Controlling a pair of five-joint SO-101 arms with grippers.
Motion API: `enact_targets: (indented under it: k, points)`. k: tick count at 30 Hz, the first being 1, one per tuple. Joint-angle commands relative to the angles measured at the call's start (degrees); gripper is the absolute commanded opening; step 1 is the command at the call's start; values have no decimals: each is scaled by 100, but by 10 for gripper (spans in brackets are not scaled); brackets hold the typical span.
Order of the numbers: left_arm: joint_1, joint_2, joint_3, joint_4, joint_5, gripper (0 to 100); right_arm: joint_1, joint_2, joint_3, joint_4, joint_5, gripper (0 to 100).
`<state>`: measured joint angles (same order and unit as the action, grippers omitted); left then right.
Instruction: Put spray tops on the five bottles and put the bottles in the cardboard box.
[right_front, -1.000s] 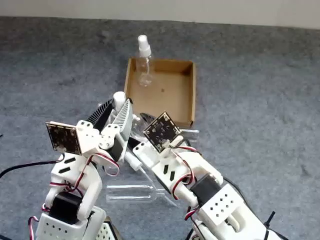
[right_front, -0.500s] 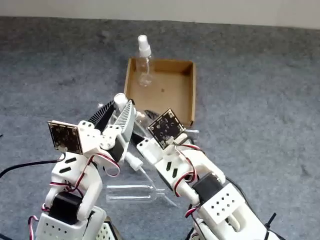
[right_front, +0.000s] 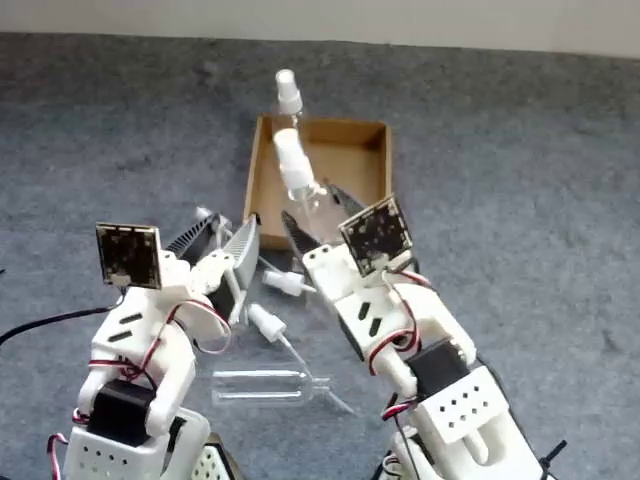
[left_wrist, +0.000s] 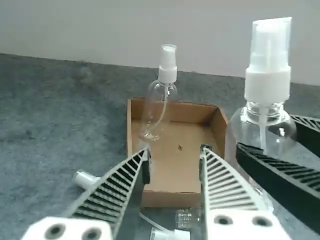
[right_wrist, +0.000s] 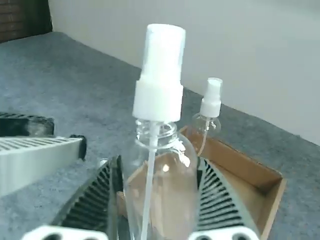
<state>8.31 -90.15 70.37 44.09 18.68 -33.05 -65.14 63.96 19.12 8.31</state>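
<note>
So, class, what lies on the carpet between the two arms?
In the high view, two loose spray tops lie there: one nearer the cardboard box, the other nearer the capless bottle lying on its side.

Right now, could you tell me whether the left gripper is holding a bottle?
No, the left gripper is open and empty; the capped bottle sits in the right gripper.

Indoor room: grey carpet (right_front: 520, 150), pale wall (right_front: 450, 15)
</note>
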Motion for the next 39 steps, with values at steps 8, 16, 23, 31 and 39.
enact_targets:
  k: [8,16,23,31,39]
  points:
    - [-110,-22,-13,-44,-44,111,145,-136,-444,-48,-62,5]
    - [1165,-22,567,-580,-818,111,312,769,-1947,145,-70,5]
    - [1473,-22,514,-589,-1248,116,295,2325,-3178,760,-1152,5]
    - [1103,-4,523,-853,-1257,116,-48,2554,-3407,1807,-1486,5]
    - [1095,-4,831,-1222,-1257,114,-48,1719,-3407,2686,-1468,5]
